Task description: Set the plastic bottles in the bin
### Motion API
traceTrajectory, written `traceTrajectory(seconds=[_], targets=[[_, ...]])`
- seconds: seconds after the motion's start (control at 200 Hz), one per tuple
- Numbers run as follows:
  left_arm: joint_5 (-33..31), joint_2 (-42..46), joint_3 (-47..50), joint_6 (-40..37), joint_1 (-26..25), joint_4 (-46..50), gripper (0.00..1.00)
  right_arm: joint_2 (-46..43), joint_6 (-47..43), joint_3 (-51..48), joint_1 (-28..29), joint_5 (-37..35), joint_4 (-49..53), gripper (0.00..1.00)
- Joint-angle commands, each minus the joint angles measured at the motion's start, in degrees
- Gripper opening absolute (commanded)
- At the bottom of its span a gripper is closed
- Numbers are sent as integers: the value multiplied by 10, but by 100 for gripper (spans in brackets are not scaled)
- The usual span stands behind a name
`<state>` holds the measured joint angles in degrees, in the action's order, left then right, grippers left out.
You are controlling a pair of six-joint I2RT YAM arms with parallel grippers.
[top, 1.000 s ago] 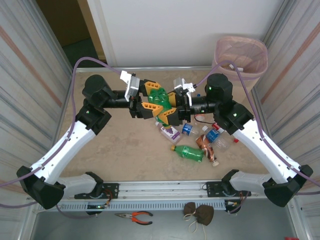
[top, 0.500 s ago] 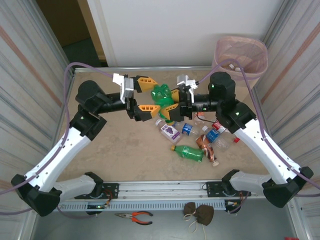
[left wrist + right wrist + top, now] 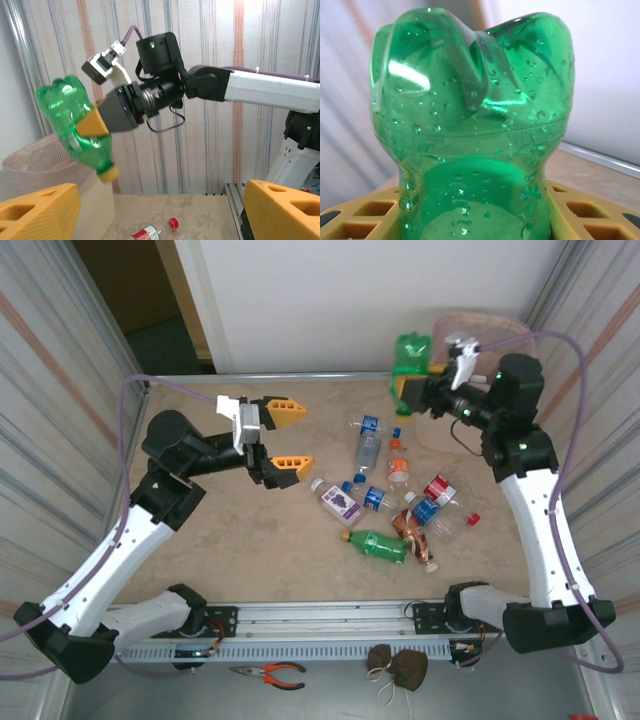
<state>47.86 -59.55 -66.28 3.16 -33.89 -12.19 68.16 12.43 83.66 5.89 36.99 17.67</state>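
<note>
My right gripper (image 3: 405,377) is shut on a green soda bottle (image 3: 412,348), held in the air just left of the pink-beige bin (image 3: 495,325), which my right arm partly hides. In the right wrist view the bottle (image 3: 470,125) stands base-up between the yellow fingers (image 3: 592,212). My left gripper (image 3: 293,437) hangs open and empty over the left middle of the table. In the left wrist view the held bottle (image 3: 75,125) tilts yellow cap down over the bin (image 3: 30,160). Several bottles lie in a cluster on the table, among them a green one (image 3: 378,545) and a white grape-labelled one (image 3: 338,502).
Corrugated walls close in the table (image 3: 240,530) on both sides. A red-capped bottle (image 3: 150,232) lies on the table below my left gripper's view. Orange-handled pliers (image 3: 268,672) and brown pouches (image 3: 395,665) lie in front of the rail.
My left gripper opened, let go of the green bottle and drew back to the left. My right arm carried the bottle up and right, towards the bin.
</note>
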Motion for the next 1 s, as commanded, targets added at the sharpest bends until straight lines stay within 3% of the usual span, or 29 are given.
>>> traceTrajectory(seconds=[0.0, 0.18, 0.426, 0.757, 0.997], targets=[[-11, 11, 10, -2, -2, -8, 85, 27, 62, 34, -56, -61, 8, 51], [-21, 14, 15, 3, -3, -7, 85, 101, 64, 105, -132, -116, 47, 47], [-68, 17, 26, 2, -3, 8, 85, 209, 35, 203, -188, -158, 86, 46], [-76, 10, 34, 3, -2, 7, 86, 366, -25, 372, -190, -161, 198, 47], [-83, 4, 40, 5, -2, 2, 86, 451, -54, 430, -173, -149, 264, 48]])
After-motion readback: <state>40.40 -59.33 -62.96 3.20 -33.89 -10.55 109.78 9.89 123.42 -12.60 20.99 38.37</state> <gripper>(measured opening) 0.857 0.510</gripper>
